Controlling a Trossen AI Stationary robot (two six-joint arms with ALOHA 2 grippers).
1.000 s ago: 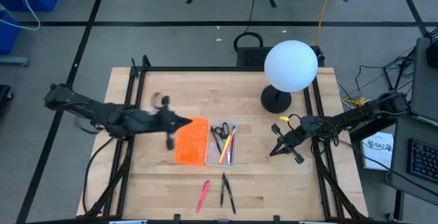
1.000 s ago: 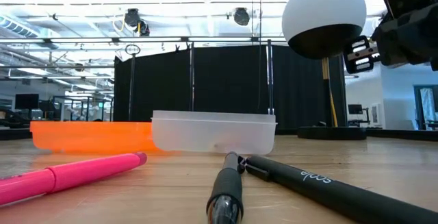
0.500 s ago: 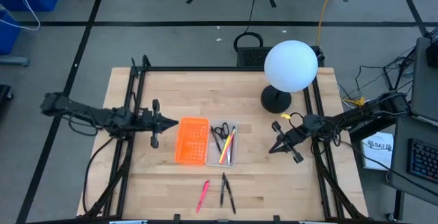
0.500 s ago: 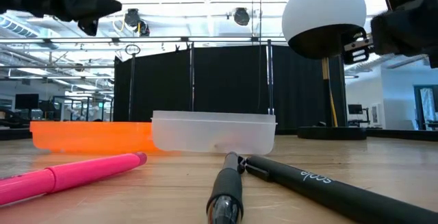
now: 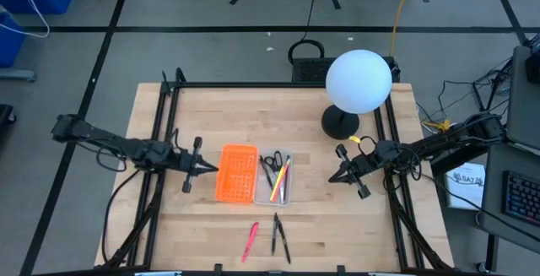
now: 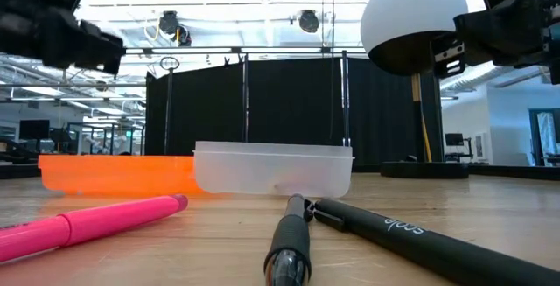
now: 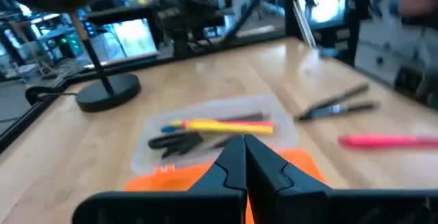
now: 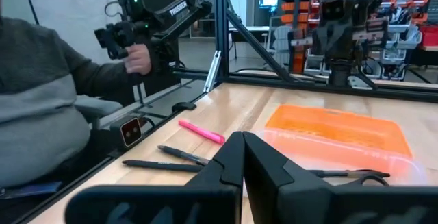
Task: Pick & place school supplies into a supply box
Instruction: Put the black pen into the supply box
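Lying loose near the front edge of the bench, at roughly six o'clock from the supply box in the high view, are a pink pen and two black pens, all three with their long axes running nearly front to back. The supply box itself is seen at mid-bench, touching the right side of an orange tray, with scissors and a yellow pencil already inside it. The left gripper is held at nine o'clock from the orange tray, its jaws closed on nothing and pointed toward three o'clock. The right gripper is held at three o'clock from the supply box, its jaws likewise closed and empty, pointed toward nine o'clock. The pink pen is judged to lie slightly nearer the left arm and the black pens nearer the right, though the difference is small. For either arm, the jaws would have to be opened and set across a pen's narrow width. A white globe lamp stands toward the back right.
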